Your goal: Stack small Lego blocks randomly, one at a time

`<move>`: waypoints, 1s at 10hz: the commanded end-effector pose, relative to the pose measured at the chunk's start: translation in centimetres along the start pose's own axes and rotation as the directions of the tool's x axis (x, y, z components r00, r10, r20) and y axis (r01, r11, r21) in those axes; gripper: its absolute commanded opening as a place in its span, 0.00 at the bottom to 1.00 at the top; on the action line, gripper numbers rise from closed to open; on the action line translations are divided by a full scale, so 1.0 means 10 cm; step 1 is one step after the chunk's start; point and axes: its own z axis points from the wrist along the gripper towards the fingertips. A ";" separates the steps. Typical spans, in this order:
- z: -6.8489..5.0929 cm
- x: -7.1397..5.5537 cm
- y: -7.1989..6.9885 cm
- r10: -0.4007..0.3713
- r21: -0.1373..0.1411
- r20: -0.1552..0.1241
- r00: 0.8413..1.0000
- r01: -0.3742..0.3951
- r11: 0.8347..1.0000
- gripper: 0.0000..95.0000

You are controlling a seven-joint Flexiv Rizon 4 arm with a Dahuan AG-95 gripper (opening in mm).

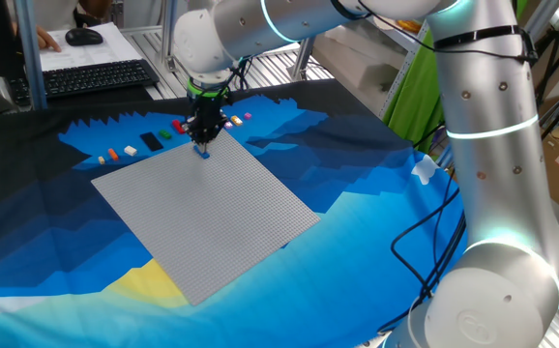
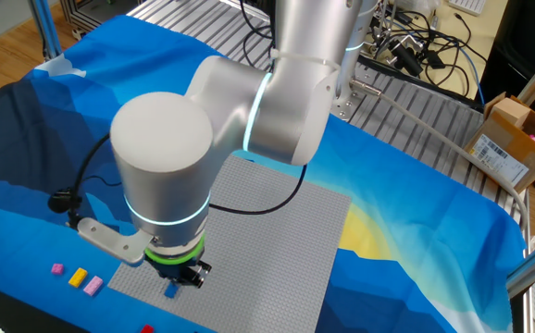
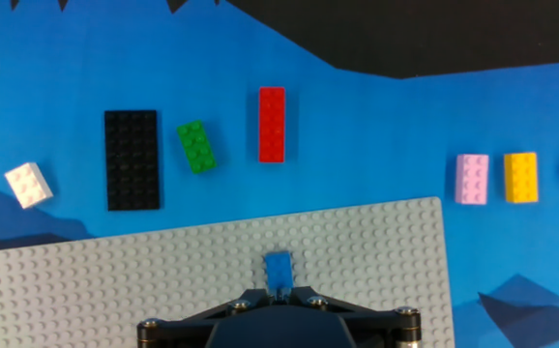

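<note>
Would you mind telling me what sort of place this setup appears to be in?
Probably a robotics lab or workshop: a keyboard and mouse sit on a desk beside the table, loose cables lie on an aluminium frame, and cardboard boxes stand nearby.
</note>
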 end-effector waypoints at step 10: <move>0.00 -0.87 -0.12 0.111 -0.008 0.003 0.994 -0.111 0.994 0.40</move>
